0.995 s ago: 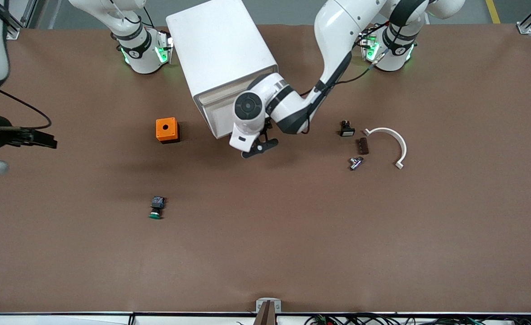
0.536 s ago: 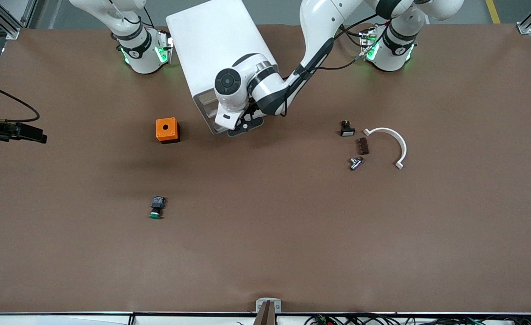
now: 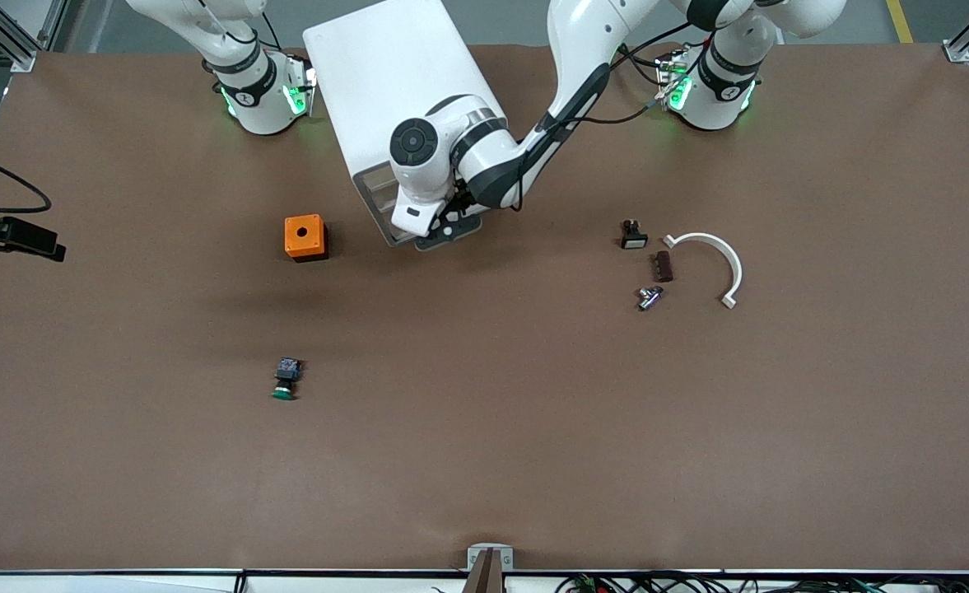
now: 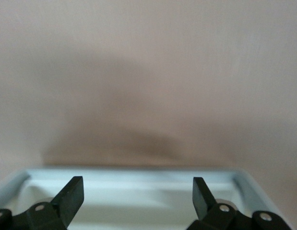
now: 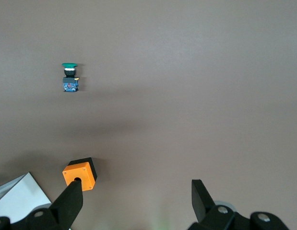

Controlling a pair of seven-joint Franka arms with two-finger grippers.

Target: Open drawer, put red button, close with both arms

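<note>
I see the left gripper (image 4: 134, 199) spread wide, empty, elbow bent, fingers over the wide shallow white plastic drawer (image 4: 138, 191) lip. The right gripper (image 5: 134, 201) is wide too, holding nothing, high above the right arm's table end.

hidden: red button, unseen anywhere | cut off: drawer (image 4: 138, 196) interior | right pincer (image 3: 39, 245) at edge

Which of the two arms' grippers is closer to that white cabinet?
The left gripper, open at the cabinet's drawer. The right gripper hangs open at the right arm's table end.
</note>
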